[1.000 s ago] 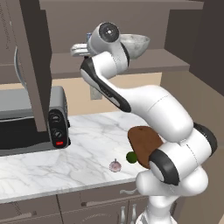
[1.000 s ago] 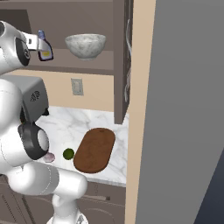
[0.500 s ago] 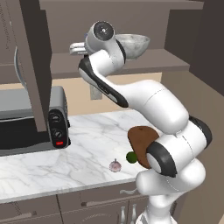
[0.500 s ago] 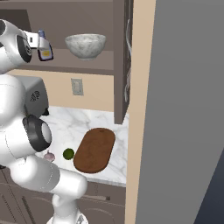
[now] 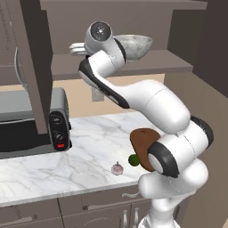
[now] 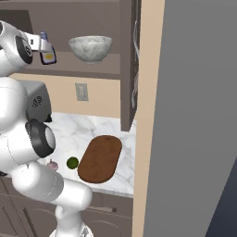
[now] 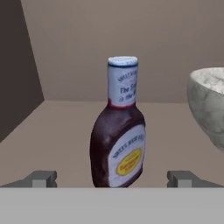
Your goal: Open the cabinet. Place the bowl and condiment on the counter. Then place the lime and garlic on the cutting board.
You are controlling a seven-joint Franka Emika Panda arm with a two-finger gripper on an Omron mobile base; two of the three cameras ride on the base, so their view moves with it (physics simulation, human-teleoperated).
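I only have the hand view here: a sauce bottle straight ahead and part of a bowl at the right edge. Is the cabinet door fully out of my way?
Observer: Yes. In the left base view the cabinet door stands swung open at the left, clear of the arm.
Operator: Anything already down on the counter?
Observer: The cutting board lies on the counter, bare; the lime and garlic sit on the marble beside it.
Operator: And the bowl, same shelf as the bottle?
Observer: Yes, the right base view shows the bowl and the condiment on one shelf, apart, with the gripper at the bottle, jaws open.
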